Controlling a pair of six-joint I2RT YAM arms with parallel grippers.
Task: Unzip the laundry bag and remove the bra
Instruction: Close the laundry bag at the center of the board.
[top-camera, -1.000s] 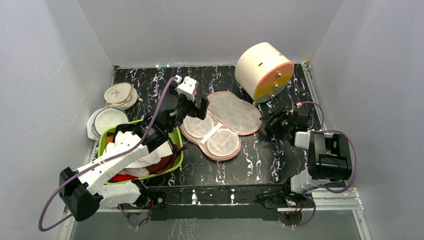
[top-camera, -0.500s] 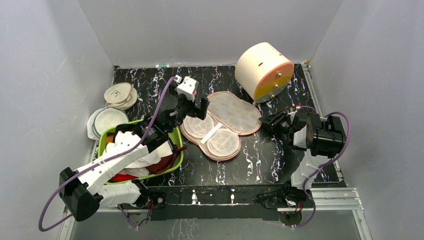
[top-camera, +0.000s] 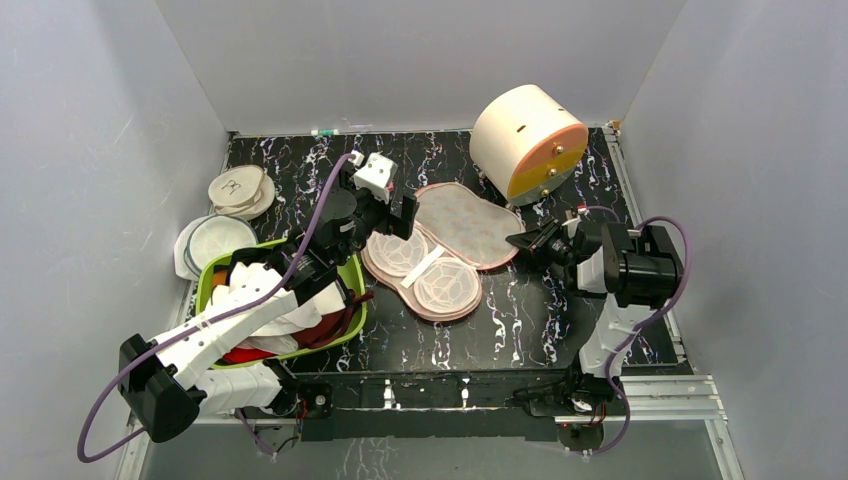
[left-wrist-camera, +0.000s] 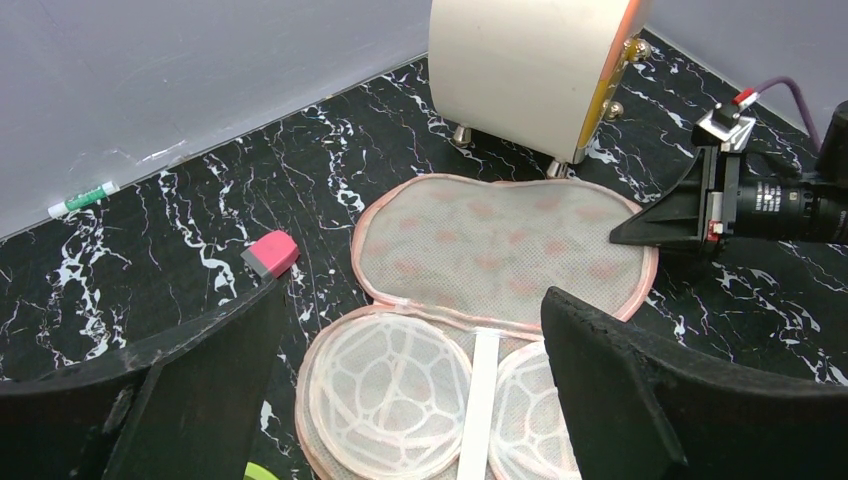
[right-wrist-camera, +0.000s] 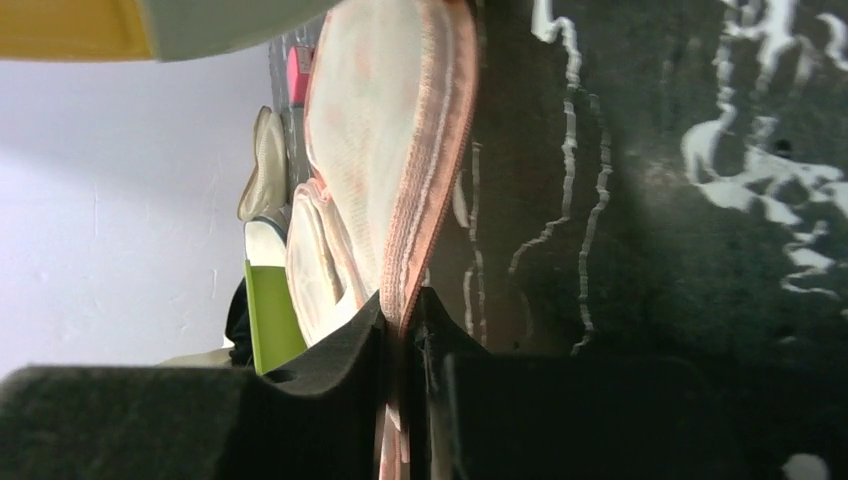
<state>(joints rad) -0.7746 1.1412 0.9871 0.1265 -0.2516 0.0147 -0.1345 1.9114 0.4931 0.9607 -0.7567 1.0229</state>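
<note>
black marbled tabletop (top-camera: 545, 325); laundry bag (top-camera: 462, 226) lies open at centre, both halves flat. left claw (top-camera: 388, 224) spread above its near half; right claw (top-camera: 514, 241) pinching the far half's pink edge. whether white mesh hides the bra cannot be told.

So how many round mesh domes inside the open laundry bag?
2, in the laundry bag's near half: left dome, right dome, white strap between. None seems hidden.

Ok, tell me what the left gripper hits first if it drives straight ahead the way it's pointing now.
The left gripper, open, aims nearly level over the opened laundry bag; it would likely pass above it and hit the white drum or the back wall first. Exact depth is hard to judge.
</note>
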